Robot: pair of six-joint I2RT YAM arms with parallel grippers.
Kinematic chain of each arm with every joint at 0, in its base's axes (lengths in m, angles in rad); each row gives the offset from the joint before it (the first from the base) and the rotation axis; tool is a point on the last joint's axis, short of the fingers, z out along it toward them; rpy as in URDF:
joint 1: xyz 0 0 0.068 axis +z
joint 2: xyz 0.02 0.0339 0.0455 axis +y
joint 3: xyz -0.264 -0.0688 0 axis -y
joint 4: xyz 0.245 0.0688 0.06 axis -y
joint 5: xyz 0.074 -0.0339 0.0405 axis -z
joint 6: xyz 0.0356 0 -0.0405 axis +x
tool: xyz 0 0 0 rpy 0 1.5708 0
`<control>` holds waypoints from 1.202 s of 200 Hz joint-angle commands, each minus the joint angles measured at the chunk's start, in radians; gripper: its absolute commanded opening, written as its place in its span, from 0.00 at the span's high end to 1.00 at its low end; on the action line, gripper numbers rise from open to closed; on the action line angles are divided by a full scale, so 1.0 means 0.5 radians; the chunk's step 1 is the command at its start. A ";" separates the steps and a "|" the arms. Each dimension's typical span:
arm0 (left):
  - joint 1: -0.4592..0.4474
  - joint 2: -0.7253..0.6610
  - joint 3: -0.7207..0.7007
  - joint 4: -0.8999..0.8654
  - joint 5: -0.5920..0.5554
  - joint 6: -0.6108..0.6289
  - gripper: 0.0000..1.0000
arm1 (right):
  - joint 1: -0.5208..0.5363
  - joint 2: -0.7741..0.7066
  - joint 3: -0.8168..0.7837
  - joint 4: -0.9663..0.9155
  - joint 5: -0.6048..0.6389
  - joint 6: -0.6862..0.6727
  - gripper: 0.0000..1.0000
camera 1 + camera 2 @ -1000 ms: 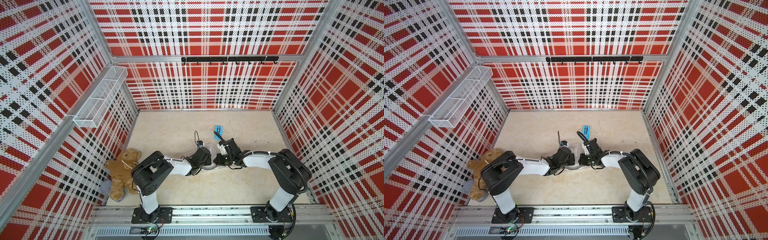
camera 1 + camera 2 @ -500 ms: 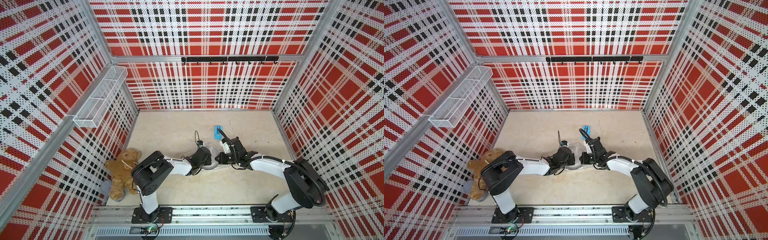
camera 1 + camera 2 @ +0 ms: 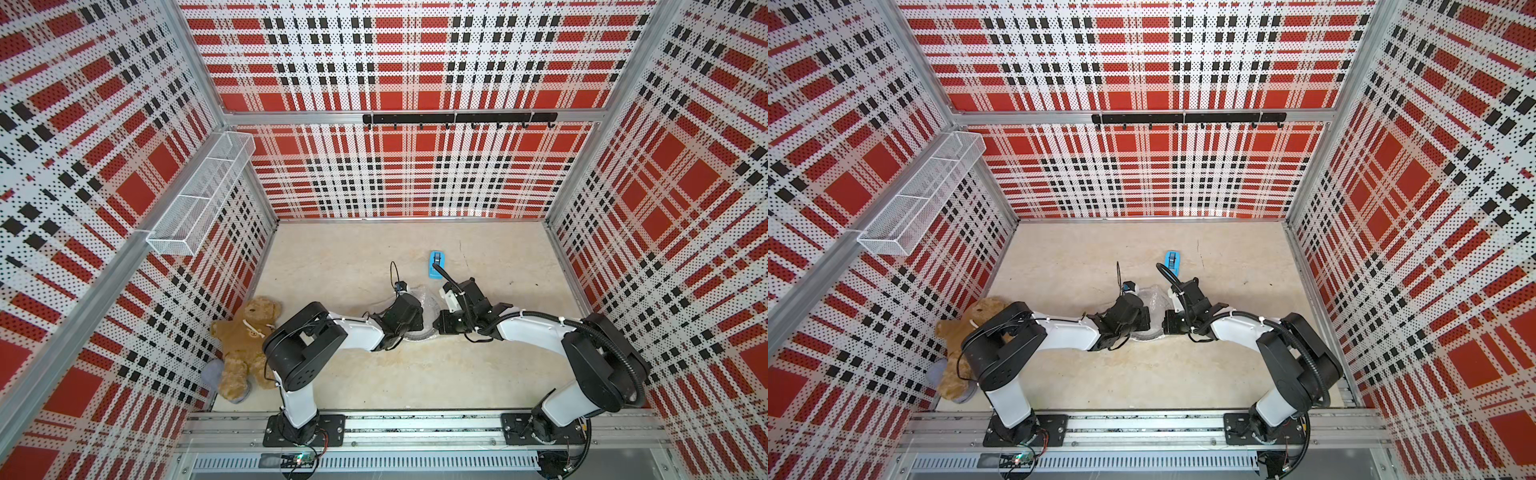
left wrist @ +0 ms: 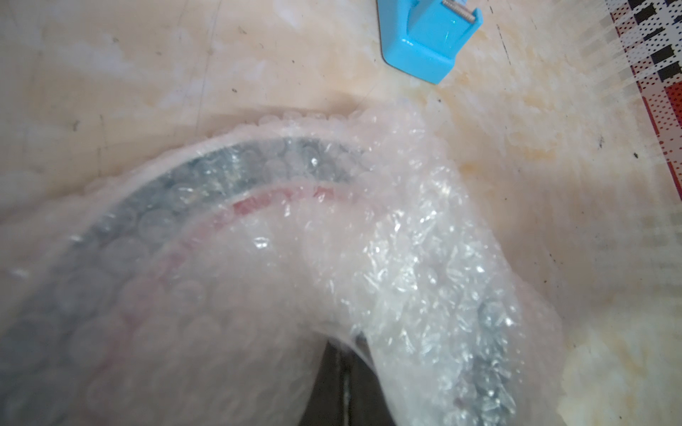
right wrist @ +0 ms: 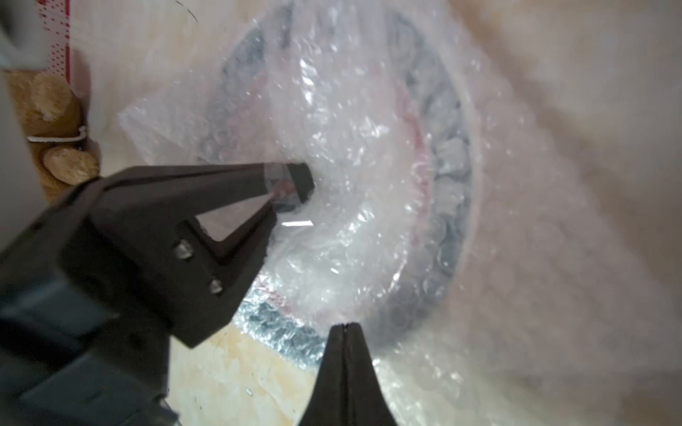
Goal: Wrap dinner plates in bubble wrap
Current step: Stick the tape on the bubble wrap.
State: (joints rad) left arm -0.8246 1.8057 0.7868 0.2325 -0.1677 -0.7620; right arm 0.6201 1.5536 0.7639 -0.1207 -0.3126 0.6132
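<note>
Plate: 1 dinner plate (image 4: 206, 173) lies flat on the surface (image 3: 353, 257), about mid-width, between the 2 arms. Its dark rim band and a thin red line show through the covering.
Bubble wrap: the bubble wrap (image 5: 369, 155) is folded over the plate and covers every part of it in view. It is bunched and crinkled across the middle, and loose edges spread onto the surface past the rim.
Left hand: the left hand (image 5: 286, 186) reaches over the plate's middle. Its fingers are pressed together on a gathered fold of the bubble wrap, with clear film caught between the tips.
Right hand: the right hand (image 5: 344, 328) sits at the plate's rim on the robot's right, jaws fully closed with no gap. The tips touch the wrap's edge, but I cannot tell whether any film is pinched.
Tape dispenser: 1 small blue tape dispenser (image 3: 437, 264) stands on the surface near the wrapped plate, on its far side and apart from it.
Teddy bear: 1 brown teddy bear (image 3: 245, 345) lies at the surface's left edge, well apart from the plate.
Top views: in both top views the 2 arms hide most of the bundle, and only a patch of wrap shows between them.
</note>
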 commanded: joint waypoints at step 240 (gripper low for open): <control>-0.060 0.092 -0.150 -0.411 0.216 0.024 1.00 | -0.006 0.680 0.544 0.292 -0.003 0.223 1.00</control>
State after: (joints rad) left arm -0.8265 1.8015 0.7780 0.2432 -0.1638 -0.7578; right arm 0.6205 1.8240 0.9962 -0.0307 -0.3298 0.7040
